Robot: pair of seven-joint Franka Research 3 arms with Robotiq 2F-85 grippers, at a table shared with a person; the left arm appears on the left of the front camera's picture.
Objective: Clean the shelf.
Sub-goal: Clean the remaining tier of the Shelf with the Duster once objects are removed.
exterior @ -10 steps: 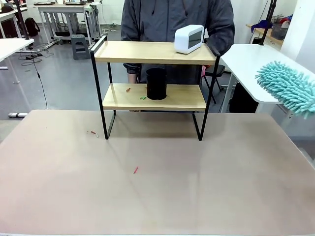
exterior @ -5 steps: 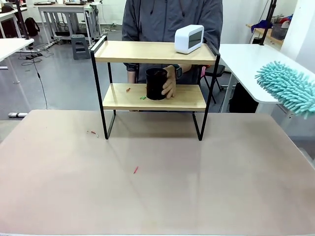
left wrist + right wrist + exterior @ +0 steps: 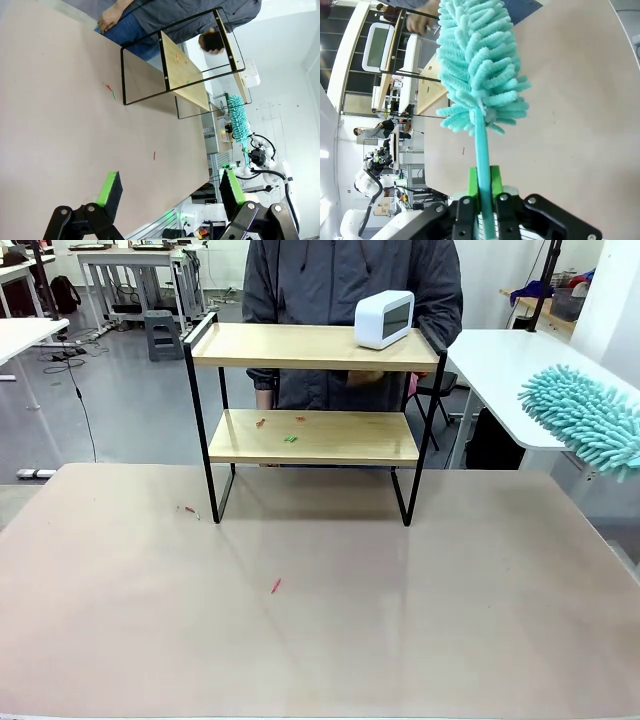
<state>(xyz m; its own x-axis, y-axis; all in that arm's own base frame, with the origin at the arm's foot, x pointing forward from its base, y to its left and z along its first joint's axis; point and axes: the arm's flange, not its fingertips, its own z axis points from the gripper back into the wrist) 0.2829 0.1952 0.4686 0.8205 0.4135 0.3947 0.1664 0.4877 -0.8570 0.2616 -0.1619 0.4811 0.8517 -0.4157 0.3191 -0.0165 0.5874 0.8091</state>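
Now we saw the shelf (image 3: 310, 435) at the tabletop's (image 3: 320, 640) far edge with its lower board freed: the person had lifted the black cup (image 3: 212, 41) off, apparently holding it behind the frame. Our right gripper (image 3: 484, 184) clamped the teal duster (image 3: 475, 60); our left gripper (image 3: 170, 190) gaped empty. Coloured scraps (image 3: 290, 438) on that board awaited sweeping.

A white rounded box-shaped device with a dark screen (image 3: 385, 318) stands before a person in a grey jacket (image 3: 330, 280). A small red scrap (image 3: 276, 585) lies on the beige tabletop (image 3: 320, 640). A fluffy teal microfibre duster (image 3: 585, 420) overlaps a white side table (image 3: 500, 365) at the right.
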